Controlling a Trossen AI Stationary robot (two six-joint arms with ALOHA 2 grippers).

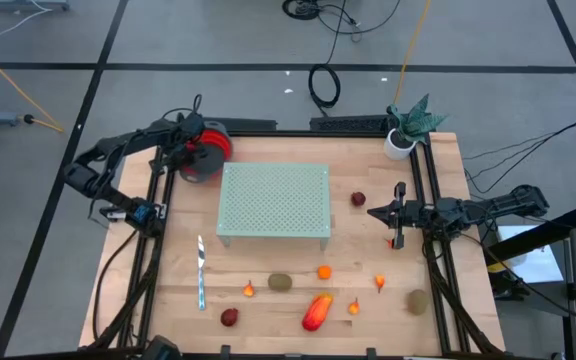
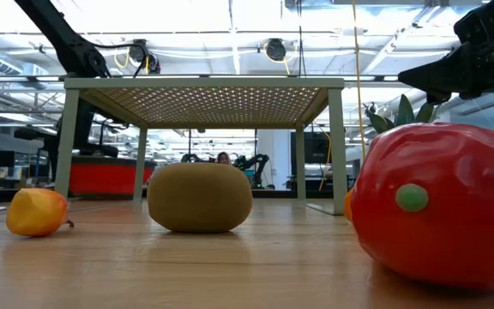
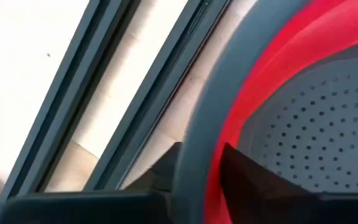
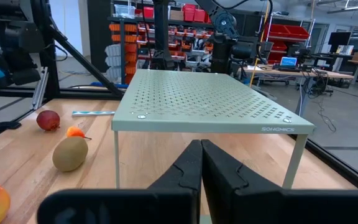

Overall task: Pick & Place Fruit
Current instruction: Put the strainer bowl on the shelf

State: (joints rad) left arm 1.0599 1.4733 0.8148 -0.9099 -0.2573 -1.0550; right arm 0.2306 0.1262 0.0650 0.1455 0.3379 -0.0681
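Nearest the front edge of the wooden table (image 1: pixel 268 310) lies the fruit: a long red-orange piece (image 1: pixel 316 311) lying slantwise, a dark-red round one (image 1: pixel 229 317), two brown-green ovals (image 1: pixel 280 283) and (image 1: pixel 417 300), and tiny orange pieces (image 1: pixel 324 271) scattered between them, with a slim silver knife (image 1: pixel 200 272) to their left. Midway stands a pale green perforated rack (image 1: pixel 274 200), another dark-red fruit (image 1: pixel 358 199) just beside its right edge. The right gripper (image 1: pixel 376 212), fingers pressed together and empty, hovers near that fruit and is the nearer arm to most of the fruit. Farthest back left, the left gripper (image 1: pixel 194 150) pinches the grey rim of a red bowl (image 1: pixel 206 152), well apart from any fruit. The bowl's inside is largely in view; I see no fruit in it.
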